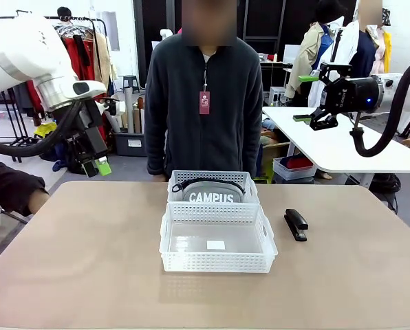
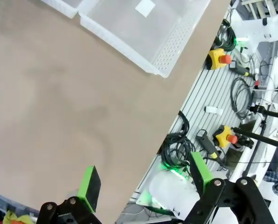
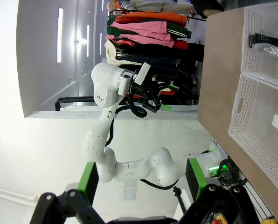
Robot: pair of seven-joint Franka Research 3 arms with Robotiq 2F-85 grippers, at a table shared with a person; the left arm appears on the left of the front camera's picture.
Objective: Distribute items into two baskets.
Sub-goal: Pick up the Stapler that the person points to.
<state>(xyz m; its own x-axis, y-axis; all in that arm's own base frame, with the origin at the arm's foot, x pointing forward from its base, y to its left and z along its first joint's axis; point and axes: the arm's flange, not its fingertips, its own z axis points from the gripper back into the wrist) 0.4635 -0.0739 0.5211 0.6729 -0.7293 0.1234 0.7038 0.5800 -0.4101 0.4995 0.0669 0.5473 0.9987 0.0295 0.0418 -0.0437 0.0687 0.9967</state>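
The grey CAMPUS pouch (image 1: 212, 194) lies in the far basket (image 1: 250, 187) with its black strap curved over the top. The near basket (image 1: 215, 262), close in front of it, holds no item, so I judge it is meant for the small black stapler (image 1: 295, 224), which lies flat on the table (image 1: 74, 261) just right of the baskets. The left gripper (image 1: 96, 167) and the right gripper (image 1: 305, 97) hang high at the two sides, jaws wide apart and empty, probably to leave the middle free.

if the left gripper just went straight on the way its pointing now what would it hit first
Most likely the bare table: the left gripper points down at plain tabletop, and the near basket lies off to the side of that line. Depth is unclear.
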